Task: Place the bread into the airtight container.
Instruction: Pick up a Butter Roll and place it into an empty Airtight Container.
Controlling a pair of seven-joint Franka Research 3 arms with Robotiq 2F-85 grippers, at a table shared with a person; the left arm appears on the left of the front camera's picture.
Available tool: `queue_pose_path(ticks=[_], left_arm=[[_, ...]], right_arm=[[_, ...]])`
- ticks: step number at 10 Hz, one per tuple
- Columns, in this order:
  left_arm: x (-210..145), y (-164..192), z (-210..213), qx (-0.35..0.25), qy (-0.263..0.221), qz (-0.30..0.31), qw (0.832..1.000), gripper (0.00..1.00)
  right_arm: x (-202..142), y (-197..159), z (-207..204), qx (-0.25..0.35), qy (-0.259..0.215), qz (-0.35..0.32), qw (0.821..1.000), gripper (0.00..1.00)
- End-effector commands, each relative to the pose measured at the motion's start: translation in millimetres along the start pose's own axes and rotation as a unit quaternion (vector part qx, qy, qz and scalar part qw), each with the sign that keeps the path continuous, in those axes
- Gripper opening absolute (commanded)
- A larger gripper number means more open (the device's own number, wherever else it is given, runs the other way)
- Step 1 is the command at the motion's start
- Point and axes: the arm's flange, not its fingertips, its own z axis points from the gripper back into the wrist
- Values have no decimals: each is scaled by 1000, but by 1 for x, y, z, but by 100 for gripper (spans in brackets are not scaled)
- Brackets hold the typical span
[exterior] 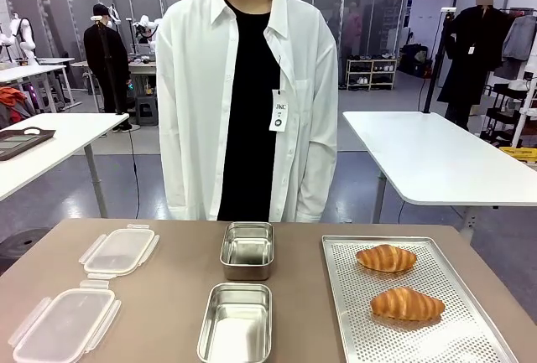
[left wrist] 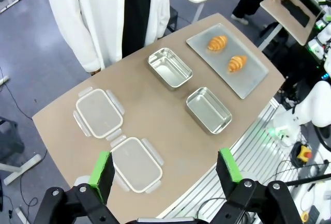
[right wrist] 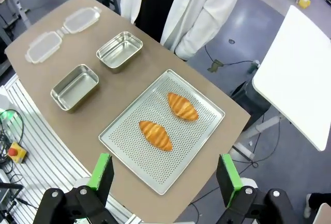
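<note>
While we hang high over table [left wrist: 155, 120], left end effector [left wrist: 164, 168] points down, jaws spread, above lids [left wrist: 135, 163]; right end effector [right wrist: 164, 171] likewise spread above tray [right wrist: 150, 162] holding two croissants [right wrist: 155, 135].

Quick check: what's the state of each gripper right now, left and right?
Left black gripper with green pads: open, holding nothing.
Right black gripper with green pads: open, holding nothing.
</note>
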Motion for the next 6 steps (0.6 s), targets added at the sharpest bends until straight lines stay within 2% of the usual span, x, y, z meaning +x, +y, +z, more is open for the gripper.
queue_pose_path(ticks=[1, 3, 4, 5, 6], left_arm=[[2, -1, 0, -2, 0, -4, 1000, 100], [2, -1, 0, -2, 0, -4, 1000, 100], [2, -1, 0, -2, 0, -4, 1000, 100], [2, -1, 0, -2, 0, -4, 1000, 100], [2, -1, 0, -2, 0, -4, 1000, 100]], right_arm=[[-2, 19, -5, 18, 31, 112, 993, 100], [9, 28, -19, 41, 78, 263, 961, 100], [19, 35, -34, 54, 118, 317, 939, 100], [27, 43, -58, 65, 157, 360, 917, 100], [34, 48, -81, 69, 177, 363, 912, 100]])
